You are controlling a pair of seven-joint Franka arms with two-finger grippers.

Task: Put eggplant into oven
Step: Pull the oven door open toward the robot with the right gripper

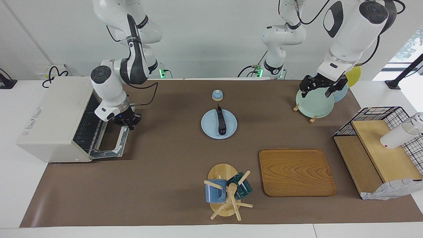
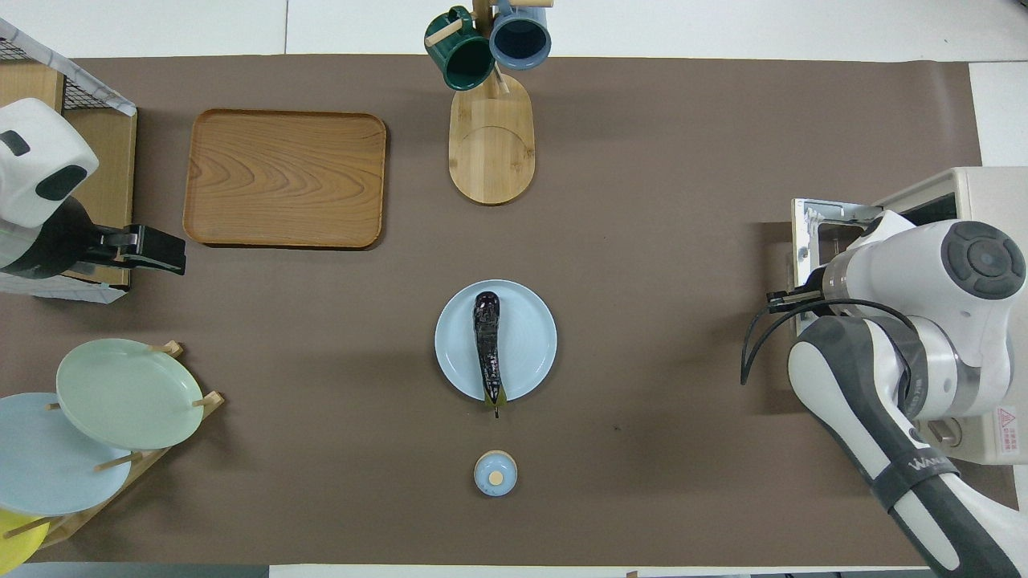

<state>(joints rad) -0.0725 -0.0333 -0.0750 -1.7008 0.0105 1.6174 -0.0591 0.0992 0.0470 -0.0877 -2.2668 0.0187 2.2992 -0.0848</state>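
We've got the oven (image 1: 53,119) at the right arm's end of the table with its glass door (image 1: 110,142) dropped nearly flat, wire rack showing inside. Our right gripper (image 1: 127,121) is down at the door's outer edge, where the handle bar runs, its fingertips pinched together; whether they actually clamp the bar we can't tell, since the wrist hides the contact in the overhead view. So in our judgement the opening step is about done, and the real job hasn't begun.

The eggplant (image 1: 220,121) lies untouched on the light blue plate (image 1: 208,127) in the middle of the table, stem end pointing toward the robots, with a small blue knobbed lid (image 1: 217,95) just nearer to them. It sits well apart from the right gripper, a wide stretch of bare brown mat between plate and door. What's left for us, as we read it: let go of the door, pick up the eggplant, carry it toward the right arm's end and slide it onto the rack.

Our left gripper (image 1: 319,88) waits up in the air over the mat between the wooden tray and the dish rack at the left arm's end, fingers spread and holding nothing, also well away from the eggplant.
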